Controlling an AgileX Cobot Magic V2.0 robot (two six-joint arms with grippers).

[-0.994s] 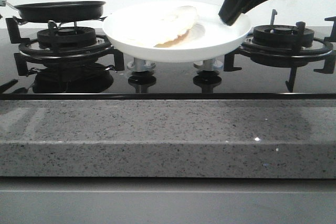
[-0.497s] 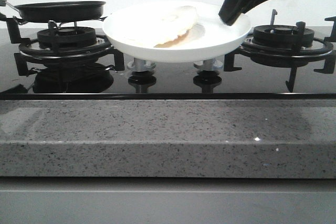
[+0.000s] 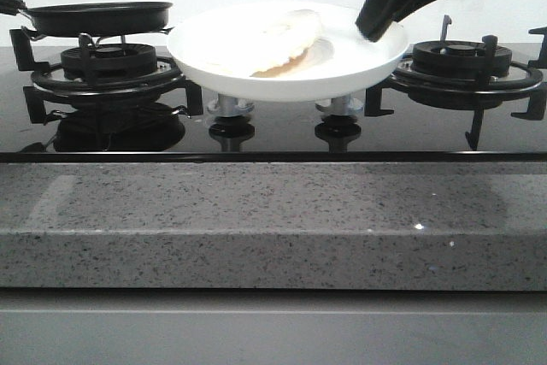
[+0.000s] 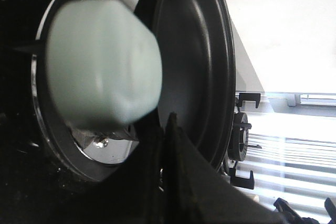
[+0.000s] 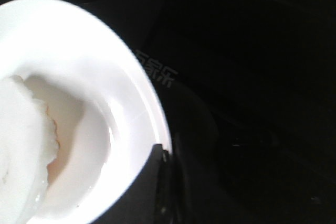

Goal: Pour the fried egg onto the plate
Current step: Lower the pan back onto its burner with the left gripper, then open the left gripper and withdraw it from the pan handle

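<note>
White plate [image 3: 256, 83] holding fried egg [image 3: 273, 44], black pan [image 3: 98, 16] empty

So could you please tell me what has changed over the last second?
The frying pan sits level above the left burner, the left tool at the picture's left edge moving to its handle and closing. The fried egg stays on the plate, and the right tool remains on its rim.
</note>
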